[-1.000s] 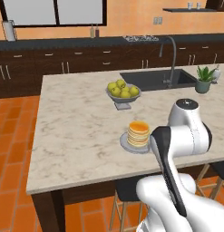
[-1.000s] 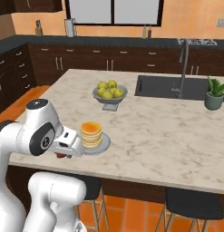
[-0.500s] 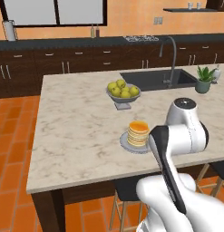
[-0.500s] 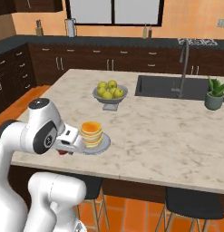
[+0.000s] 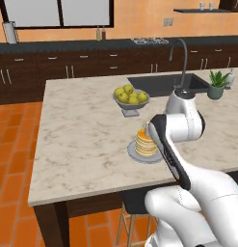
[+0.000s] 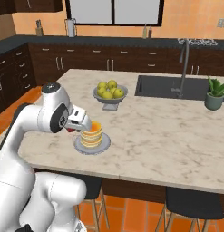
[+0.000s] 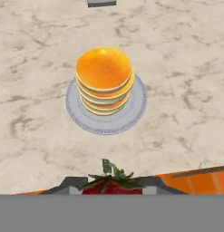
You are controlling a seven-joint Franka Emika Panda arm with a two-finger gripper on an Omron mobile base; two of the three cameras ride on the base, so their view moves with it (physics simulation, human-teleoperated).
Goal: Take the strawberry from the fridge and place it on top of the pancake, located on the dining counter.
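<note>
The pancake (image 7: 103, 72) is a golden stack on a round grey plate (image 7: 131, 112), standing on the dining counter (image 5: 82, 135) close to its near edge. My gripper (image 7: 111, 188) is shut on the strawberry (image 7: 111, 183), a red fruit with green leaves between the fingertips. It hangs above the counter's front edge, just short of the plate and a little above the stack. From the right base camera the hand (image 6: 79, 122) sits just left of the pancake (image 6: 91, 130), with a red bit of strawberry (image 6: 69, 130) under it. From the left base camera my forearm partly covers the plate (image 5: 138, 154) and the pancake (image 5: 145, 141).
A grey bowl of yellow-green fruits (image 6: 109, 92) stands behind the pancake. Farther right are the inset sink (image 6: 168, 86), the curved faucet (image 6: 182, 59) and a potted plant (image 6: 215, 94). Dark stools (image 6: 192, 204) sit under the counter's front edge. Orange tile floor lies to the left.
My hand has risen a little and moved closer to the pancake, still holding the strawberry. The pancake, plate and bowl have not moved.
</note>
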